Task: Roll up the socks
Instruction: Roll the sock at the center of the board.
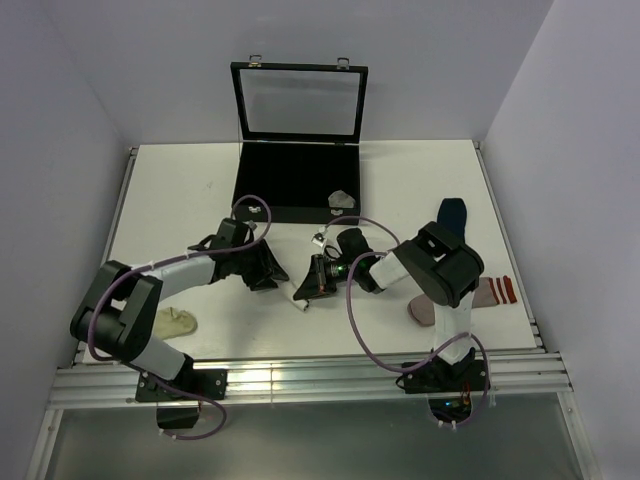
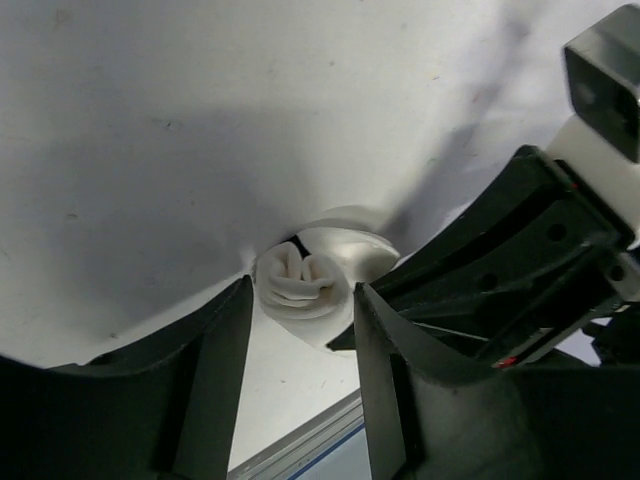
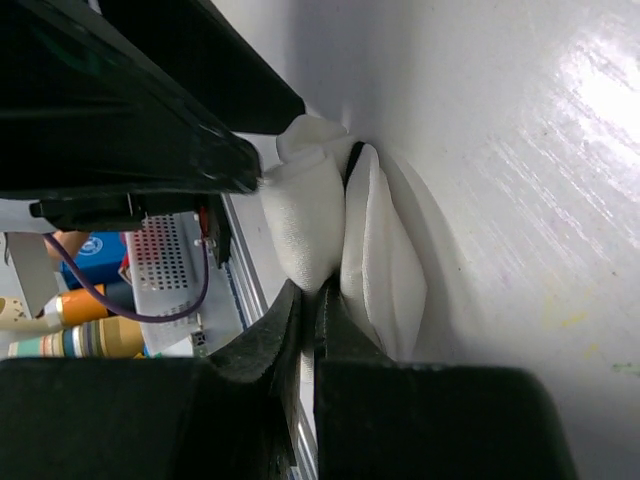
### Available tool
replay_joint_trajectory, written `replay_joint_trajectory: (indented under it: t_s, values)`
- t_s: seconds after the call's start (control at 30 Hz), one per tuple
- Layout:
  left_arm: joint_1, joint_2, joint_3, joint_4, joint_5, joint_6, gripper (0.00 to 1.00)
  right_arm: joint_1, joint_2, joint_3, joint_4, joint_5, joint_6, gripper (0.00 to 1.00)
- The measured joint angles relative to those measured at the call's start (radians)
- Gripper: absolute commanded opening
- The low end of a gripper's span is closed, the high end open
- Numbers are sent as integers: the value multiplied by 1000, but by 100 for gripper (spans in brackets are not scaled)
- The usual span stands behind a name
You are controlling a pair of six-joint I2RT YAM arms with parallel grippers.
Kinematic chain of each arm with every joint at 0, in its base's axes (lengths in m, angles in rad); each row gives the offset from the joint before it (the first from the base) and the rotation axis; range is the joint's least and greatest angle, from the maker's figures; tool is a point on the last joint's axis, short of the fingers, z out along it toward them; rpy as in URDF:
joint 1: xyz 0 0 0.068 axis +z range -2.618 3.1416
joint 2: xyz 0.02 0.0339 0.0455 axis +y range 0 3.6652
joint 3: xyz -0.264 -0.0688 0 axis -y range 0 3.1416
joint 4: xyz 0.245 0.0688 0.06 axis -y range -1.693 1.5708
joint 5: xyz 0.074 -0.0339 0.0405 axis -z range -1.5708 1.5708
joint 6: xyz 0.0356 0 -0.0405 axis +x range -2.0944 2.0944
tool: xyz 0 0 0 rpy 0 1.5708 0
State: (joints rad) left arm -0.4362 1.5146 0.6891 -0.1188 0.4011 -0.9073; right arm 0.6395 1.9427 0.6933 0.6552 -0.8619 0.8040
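Two grippers meet on the white sock (image 2: pixel 298 283), part-rolled on the table (image 1: pixel 180 190) near the front, centre. Right gripper (image 3: pixel 308 325): jaws almost closed, pinching a fold of the sock. Left gripper (image 2: pixel 300 345): jaws wide, straddling the coiled end; can't tell if the pads press it. Close left on the coil before you turn it. Pull lightly with right so the fabric is taut, and roll toward right so the coil doesn't spring apart. Navy sock (image 1: pixel 452 213) and striped sock (image 1: pixel 495 291) lie off right.
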Motion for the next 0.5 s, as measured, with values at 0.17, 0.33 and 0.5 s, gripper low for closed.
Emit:
replay_joint_trajectory:
  t_s: [0.17, 0.33, 0.5]
  values:
    - [-4, 48, 2, -10, 13, 2, 48, -6, 15, -2, 30, -7, 30, 0]
    - [-6, 76, 25, -18, 27, 5, 35, -10, 23, -4, 41, -11, 43, 2]
    - [-10, 113, 64, -44, 31, 19, 9, -9, -4, 3, -23, 16, -5, 21]
